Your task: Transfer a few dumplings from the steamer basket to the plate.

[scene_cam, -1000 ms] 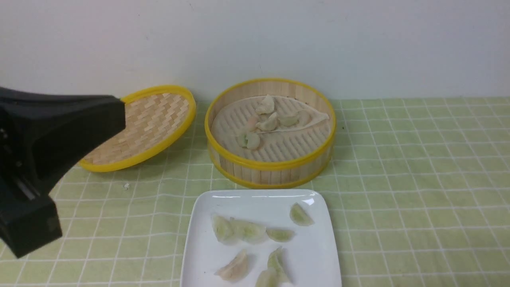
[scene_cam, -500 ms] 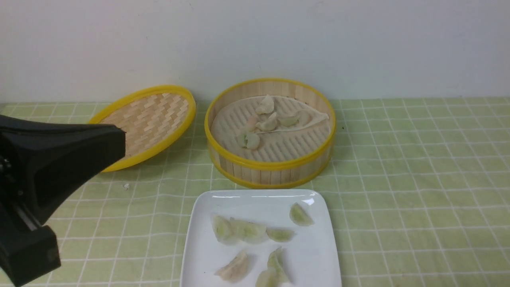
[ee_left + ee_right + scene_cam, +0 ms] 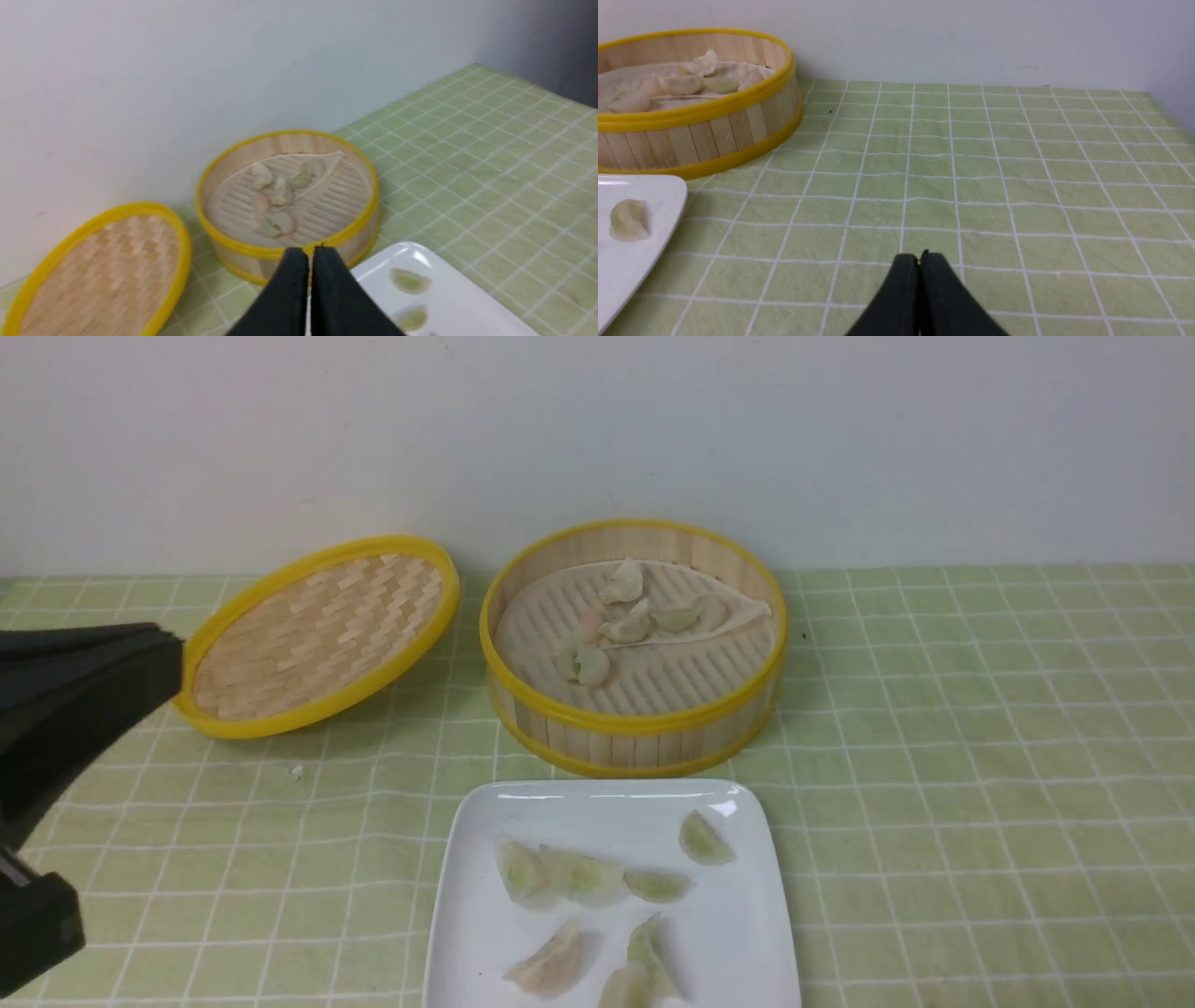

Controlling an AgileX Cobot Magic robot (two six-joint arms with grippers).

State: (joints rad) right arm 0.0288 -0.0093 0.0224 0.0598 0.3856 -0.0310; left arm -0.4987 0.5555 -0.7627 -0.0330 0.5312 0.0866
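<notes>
1. The task looks near its end: several dumplings [image 3: 586,877] are seen lying on the plate [image 3: 747,933] at the bottom centre of the front view, and a few are left in the steamer basket [image 3: 635,728] just above it.
2. The left gripper [image 3: 310,252] is seen at the left edge of the front view with its jaws pressed together and nothing between them.
3. The right gripper [image 3: 920,257] is likewise closed and empty over bare cloth.
4. If another dumpling is wanted, the jaws should be parted first and lowered over the basket rim.
5. Both grippers are well apart from every dumpling.
</notes>
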